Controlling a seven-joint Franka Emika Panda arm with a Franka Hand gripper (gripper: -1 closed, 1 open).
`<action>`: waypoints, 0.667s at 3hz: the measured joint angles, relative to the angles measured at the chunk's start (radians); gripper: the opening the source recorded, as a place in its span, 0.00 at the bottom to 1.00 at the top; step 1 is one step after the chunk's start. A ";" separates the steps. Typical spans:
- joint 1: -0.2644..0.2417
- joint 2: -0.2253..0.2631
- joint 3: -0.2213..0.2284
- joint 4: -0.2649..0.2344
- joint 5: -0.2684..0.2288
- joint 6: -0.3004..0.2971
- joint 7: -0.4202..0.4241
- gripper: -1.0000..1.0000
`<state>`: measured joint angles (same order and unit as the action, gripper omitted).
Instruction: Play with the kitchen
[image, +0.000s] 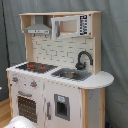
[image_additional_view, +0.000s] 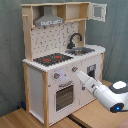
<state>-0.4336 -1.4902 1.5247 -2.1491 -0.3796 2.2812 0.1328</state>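
Here's the kitchen (image_additional_view: 60, 65), standing tall on the wooden floor (image_additional_view: 20, 120) against a grey curtain (image_additional_view: 10, 50), white panels and pale wood all round. Up top in the second exterior view, the grey hood (image_additional_view: 49, 21) hangs directly above the black-and-red stovetop (image_additional_view: 52, 59), with the black faucet (image_additional_view: 75, 39) arching over the sink (image_additional_view: 80, 50) beside that stovetop. Below the stovetop, the oven door (image_additional_view: 65, 96) sits under a row of knobs (image_additional_view: 56, 76). The white arm (image_additional_view: 102, 92) reaches in from the second exterior view's lower right, its gripper (image_additional_view: 78, 74) well out in front of the kitchen. Whether it's spread or pinched, I can't tell.
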 joint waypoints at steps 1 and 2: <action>-0.014 0.008 0.026 -0.048 0.002 0.085 0.008 1.00; -0.041 0.009 0.017 -0.096 0.002 0.180 0.032 1.00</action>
<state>-0.4748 -1.4808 1.5420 -2.2451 -0.3773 2.4612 0.1646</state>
